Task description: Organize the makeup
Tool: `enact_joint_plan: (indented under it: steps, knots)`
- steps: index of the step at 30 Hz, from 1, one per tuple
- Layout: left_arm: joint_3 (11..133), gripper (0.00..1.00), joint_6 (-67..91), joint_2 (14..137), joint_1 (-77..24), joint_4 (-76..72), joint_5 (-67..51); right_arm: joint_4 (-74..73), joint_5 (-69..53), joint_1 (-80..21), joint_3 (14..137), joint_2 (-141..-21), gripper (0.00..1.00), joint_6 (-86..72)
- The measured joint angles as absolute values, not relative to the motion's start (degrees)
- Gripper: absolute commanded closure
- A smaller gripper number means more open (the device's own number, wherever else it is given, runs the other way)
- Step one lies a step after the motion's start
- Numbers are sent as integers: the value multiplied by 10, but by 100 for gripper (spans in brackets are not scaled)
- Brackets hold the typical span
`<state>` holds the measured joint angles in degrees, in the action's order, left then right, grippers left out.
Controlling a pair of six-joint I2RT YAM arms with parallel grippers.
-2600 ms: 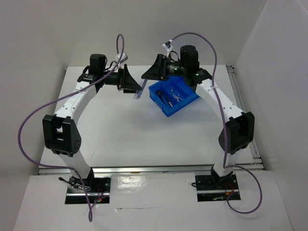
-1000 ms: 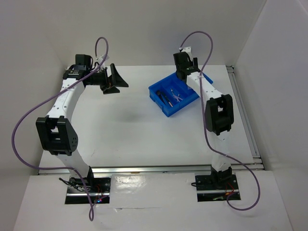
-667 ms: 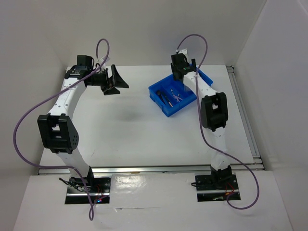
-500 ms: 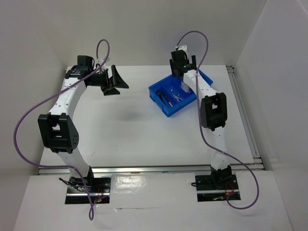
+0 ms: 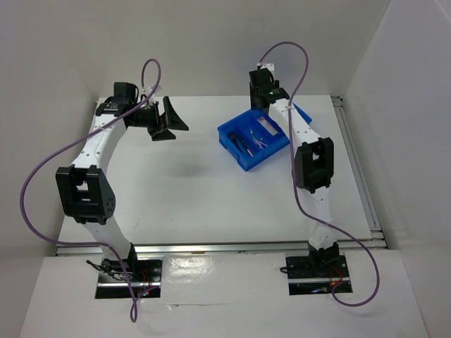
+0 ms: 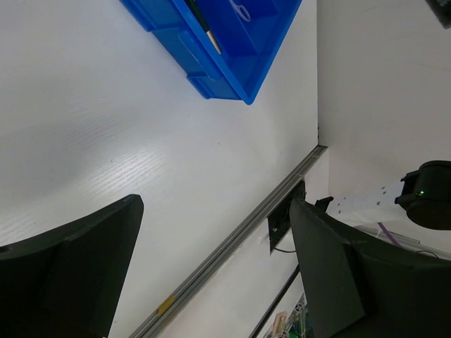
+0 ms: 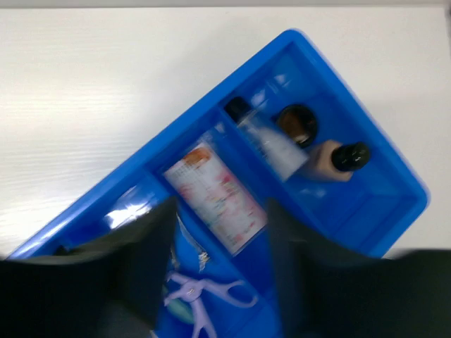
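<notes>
- Makeup [image 7: 215, 197] sits grouped in the blue tray [image 7: 370, 211] compartments, so sorting looks done.
- Right fingers [image 7: 141, 267] parted, empty, above the tray.
- Left fingers [image 6: 77, 267] spread wide, empty, parked clear.

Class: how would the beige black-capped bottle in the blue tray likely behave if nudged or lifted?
The beige bottle seems to stand upright, so a nudge would probably slide or tip it toward the black pot or the tray wall. Its smooth body may slip in a grip. It looks rigid.
</notes>
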<state>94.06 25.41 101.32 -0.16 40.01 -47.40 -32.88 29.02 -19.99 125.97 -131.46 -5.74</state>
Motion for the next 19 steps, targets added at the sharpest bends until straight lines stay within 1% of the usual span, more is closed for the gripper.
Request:
enact_joint_plan:
  steps: [1,2,3,6,8,11,13,17,19]
  knots:
    - [939,1,254,1013,-2,400,-473,-340,279,-197,1261,-1308,22,-71]
    - [937,1,253,1011,-2,401,-472,-355,265,-196,1262,-1298,5,-85]
    - [934,1,253,1008,-2,403,-467,-375,243,-193,1262,-1286,0,-99]
    - [931,0,244,990,-4,422,-421,-423,189,-171,1238,-1221,0,-143]
    - [924,0,241,963,-10,436,-356,-451,167,-146,1204,-1158,0,-174]
    - [899,0,239,905,-24,451,-248,-491,159,-103,1115,-1036,0,-224]
    - [872,0,240,851,-33,457,-186,-516,163,-78,1035,-944,0,-255]
    - [814,0,244,735,-39,465,-90,-566,159,-72,877,-777,0,-303]
    - [790,0,246,688,-39,466,-63,-584,152,-74,819,-721,0,-320]
